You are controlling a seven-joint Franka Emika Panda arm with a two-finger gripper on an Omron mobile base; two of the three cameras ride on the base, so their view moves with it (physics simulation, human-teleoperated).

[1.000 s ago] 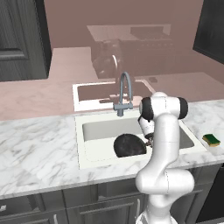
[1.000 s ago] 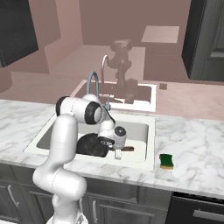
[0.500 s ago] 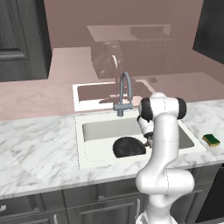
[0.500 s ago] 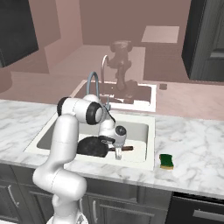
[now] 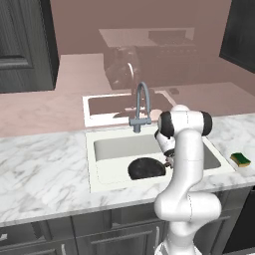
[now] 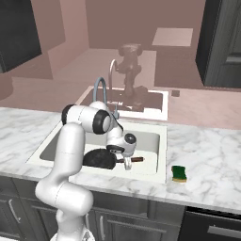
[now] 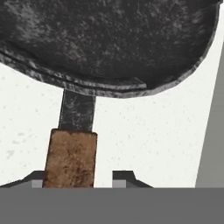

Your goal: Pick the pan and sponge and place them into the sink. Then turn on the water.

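My gripper (image 7: 83,178) reaches down into the sink (image 6: 155,141), its fingertips (image 7: 122,176) standing narrowly apart on either side of the brown handle; whether they press on it I cannot tell. Beyond them, the pan (image 7: 109,43) lies inside the white basin, toward its front. The sponge (image 6: 179,173) rests on the marble counter (image 5: 40,169) just right of the sink. Behind the basin rises the grey faucet (image 5: 141,107).
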